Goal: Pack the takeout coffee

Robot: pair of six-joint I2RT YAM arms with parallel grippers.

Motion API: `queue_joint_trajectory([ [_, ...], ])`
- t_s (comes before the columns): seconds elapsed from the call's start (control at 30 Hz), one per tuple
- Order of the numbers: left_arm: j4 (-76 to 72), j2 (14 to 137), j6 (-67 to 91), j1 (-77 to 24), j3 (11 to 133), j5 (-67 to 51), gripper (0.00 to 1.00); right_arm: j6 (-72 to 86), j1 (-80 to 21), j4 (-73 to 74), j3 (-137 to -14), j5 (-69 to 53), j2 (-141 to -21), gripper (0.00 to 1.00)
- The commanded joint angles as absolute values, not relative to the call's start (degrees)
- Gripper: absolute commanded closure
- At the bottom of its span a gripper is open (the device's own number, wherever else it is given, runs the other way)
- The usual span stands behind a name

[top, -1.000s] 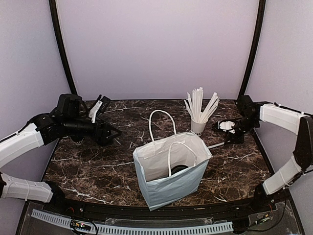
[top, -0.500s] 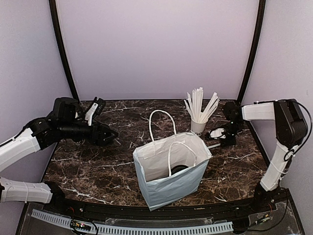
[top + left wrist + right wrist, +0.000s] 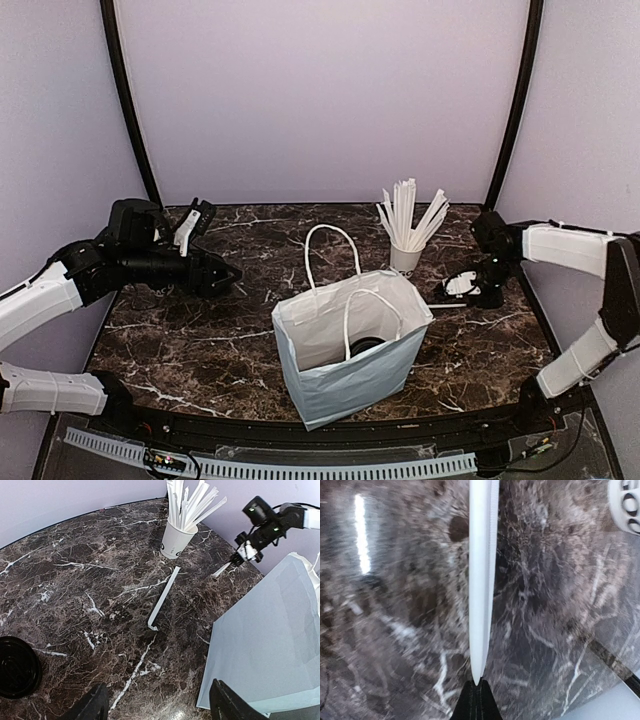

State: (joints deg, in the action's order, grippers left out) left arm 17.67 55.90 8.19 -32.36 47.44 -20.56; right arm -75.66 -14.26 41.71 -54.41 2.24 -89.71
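A white paper bag (image 3: 345, 375) stands open in the middle of the marble table. A dark round shape (image 3: 366, 347) shows low inside it, which looks like the takeout coffee's black lid; its sides are hidden. My right gripper (image 3: 462, 296) is low over the table right of the bag, shut on the tip of a white stick (image 3: 480, 580) that lies toward the bag. In the right wrist view the fingertips (image 3: 478, 700) pinch its end. My left gripper (image 3: 228, 274) hovers open at the left, holding nothing; its fingers (image 3: 227, 705) frame bare table and the bag's side (image 3: 270, 645).
A white cup of white sticks (image 3: 406, 255) stands behind the bag, close to my right gripper. Another white stick (image 3: 163, 597) with a bent end lies loose on the table. A round black disc (image 3: 17, 666) sits near my left arm. The bag's handles (image 3: 330, 240) stand up.
My right gripper dropped toward the table beside the cup and closed on the white stick's end. The left arm has hardly moved since half a second ago.
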Motion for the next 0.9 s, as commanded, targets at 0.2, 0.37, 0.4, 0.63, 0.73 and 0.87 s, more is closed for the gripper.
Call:
queue_joint_trajectory([
  [0.2, 17.02, 53.84, 9.56, -32.08, 46.38, -20.04, 0.29, -73.1, -11.86, 63.77, -64.64, -24.83, -60.47, 1.0],
  [0.37, 16.32, 53.7, 10.53, -32.08, 46.67, -20.29, 0.29, -63.45, -13.49, 65.45, -78.65, -49.5, -61.33, 1.0],
  [0.4, 16.58, 53.96, 10.32, -32.08, 47.18, -20.3, 0.29, -61.8, -14.89, 65.68, -80.58, -53.48, -62.27, 1.0],
  [0.63, 16.81, 56.68, 9.95, -32.08, 49.29, -19.4, 0.29, -44.61, -26.33, 58.0, -89.68, -66.58, -69.8, 1.0],
  [0.73, 16.42, 57.1, 10.27, -32.08, 49.66, -19.11, 0.29, -43.96, -30.37, 57.89, -91.36, -65.52, -72.76, 1.0],
  [0.87, 16.9, 57.13, 10.57, -32.08, 49.91, -18.89, 0.29, -45.47, -37.49, 59.28, -93.58, -62.58, -76.64, 1.0],
])
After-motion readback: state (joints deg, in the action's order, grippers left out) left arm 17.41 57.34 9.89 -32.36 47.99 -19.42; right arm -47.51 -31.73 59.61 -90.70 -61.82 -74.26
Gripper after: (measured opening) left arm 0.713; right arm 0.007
